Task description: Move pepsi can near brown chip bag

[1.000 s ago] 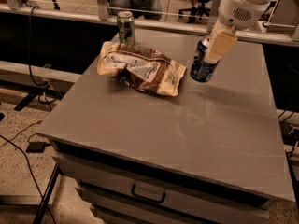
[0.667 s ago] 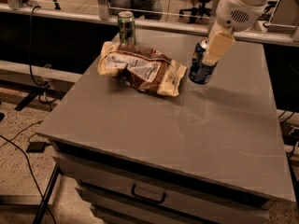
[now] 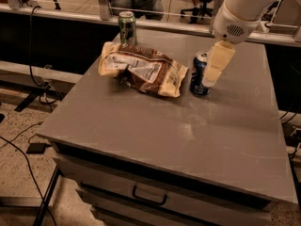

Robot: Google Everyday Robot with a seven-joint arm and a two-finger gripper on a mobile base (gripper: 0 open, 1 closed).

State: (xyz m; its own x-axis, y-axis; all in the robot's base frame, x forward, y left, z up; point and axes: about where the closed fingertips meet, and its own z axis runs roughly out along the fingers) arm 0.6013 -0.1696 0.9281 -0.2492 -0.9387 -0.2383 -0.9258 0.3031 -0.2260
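Counter (image 3: 211, 140): grey, flat top, drawers below, carries all three items.

Arm: white, comes in from upper right, over the counter's far right part.

Chip bag (image 3: 143, 69): widest item, lies flat, wrinkly, long axis running left-right, far-left half of the counter.

Pepsi can (image 3: 197, 76): stands on the counter, long axis about vertical, just beside the bag's right end. A narrow gap or light touch, can't tell which.

Green can (image 3: 127, 27): upright at the far edge behind the bag's left end, well apart from the pepsi can.

Gripper (image 3: 211, 76): pale yellow, hangs down against the pepsi can's right side and overlaps it. Whether it grasps the can or has let go: can't tell.

Key relation: can sits directly left of the gripper, bag directly left of the can.

Judgement: placement looks about met. Way out is up and to the right. Nothing blocks that side; only the bag crowds the left. Risk: tipping the can on exit.
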